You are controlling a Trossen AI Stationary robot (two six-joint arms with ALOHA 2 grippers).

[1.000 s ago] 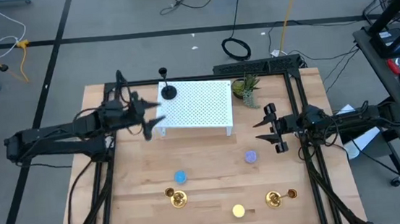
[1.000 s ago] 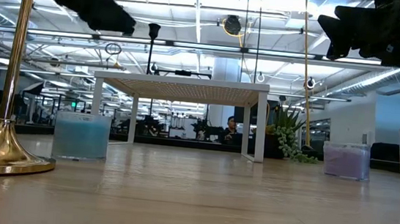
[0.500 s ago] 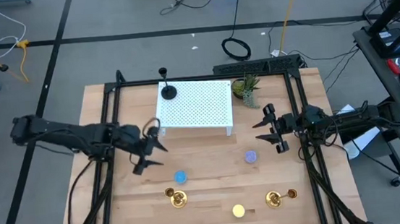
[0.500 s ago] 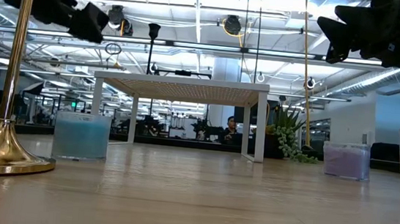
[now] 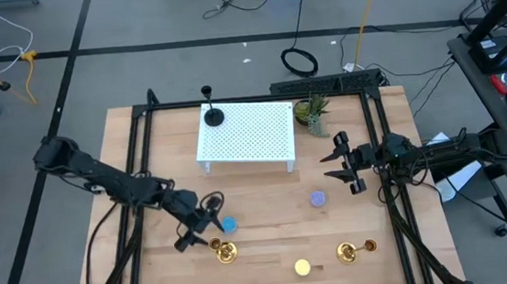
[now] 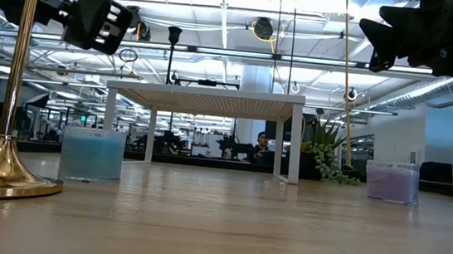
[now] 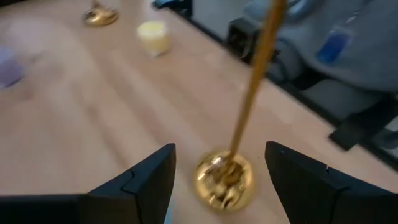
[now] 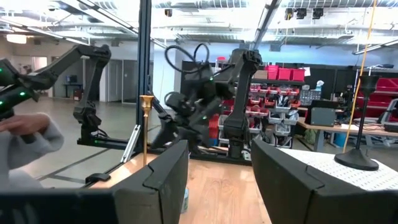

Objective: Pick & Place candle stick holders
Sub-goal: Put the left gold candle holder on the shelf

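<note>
A gold candle stick holder (image 5: 223, 249) stands upright on its round base near the table's near edge. In the left wrist view its base (image 7: 225, 178) lies between my open fingers, and I see no touch. My left gripper (image 5: 208, 227) is open just beside it. A second gold holder (image 5: 346, 252) sits at the near right. The black holder (image 5: 214, 118) stands on the white perforated stand (image 5: 253, 137). My right gripper (image 5: 343, 164) is open and empty at the right, above the table.
A blue candle (image 5: 229, 224) stands right by my left gripper. A purple candle (image 5: 317, 198) and a yellow candle (image 5: 302, 267) stand farther right. A small plant (image 5: 311, 111) is beside the stand's far right corner. A person's sleeve shows beyond the near edge (image 7: 348, 43).
My left gripper has gone from beside the white stand's left end toward the table's near edge and down, to the near-left gold holder, staying open. The holders have not moved.
</note>
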